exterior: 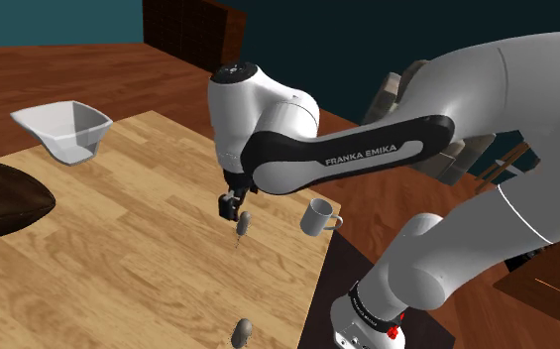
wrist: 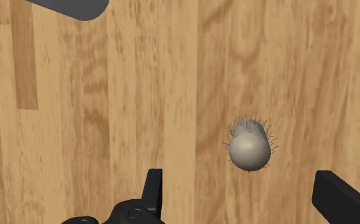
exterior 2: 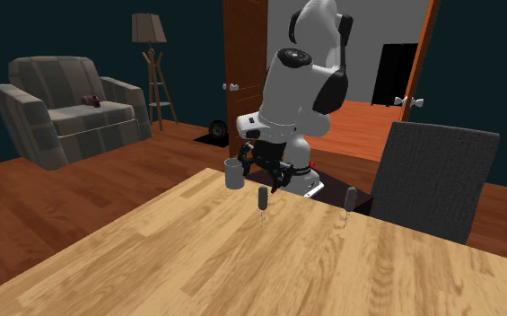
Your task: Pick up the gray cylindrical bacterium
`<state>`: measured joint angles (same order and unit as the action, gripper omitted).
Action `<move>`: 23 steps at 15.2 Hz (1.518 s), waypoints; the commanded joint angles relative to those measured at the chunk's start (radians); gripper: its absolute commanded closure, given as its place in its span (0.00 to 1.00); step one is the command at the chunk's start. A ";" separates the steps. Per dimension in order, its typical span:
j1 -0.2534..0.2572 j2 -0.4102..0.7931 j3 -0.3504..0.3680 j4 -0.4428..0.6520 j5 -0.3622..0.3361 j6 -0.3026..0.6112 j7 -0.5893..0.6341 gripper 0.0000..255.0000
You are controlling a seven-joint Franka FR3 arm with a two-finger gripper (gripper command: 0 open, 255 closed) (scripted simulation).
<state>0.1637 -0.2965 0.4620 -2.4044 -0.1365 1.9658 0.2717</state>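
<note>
Hovering hand [wrist: 239,180], fingers [wrist: 152,188] wide apart, empty, gray bristly bacterium [wrist: 249,150] below, untouched

The light wooden table [exterior: 119,258] carries a white angular bowl [exterior: 64,129], a dark brown rounded object [exterior: 0,198], a grey mug [exterior: 315,216] near its edge, and two upright hairy bacteria: the first grey bacterium [exterior: 243,223] near the mug, the second grey bacterium [exterior: 240,332] well apart.
</note>
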 commanded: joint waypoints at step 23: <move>-0.001 0.050 0.025 -0.018 -0.029 0.058 0.043 1.00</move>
<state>0.1629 -0.2384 0.4901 -2.4270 -0.1686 2.0349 0.3220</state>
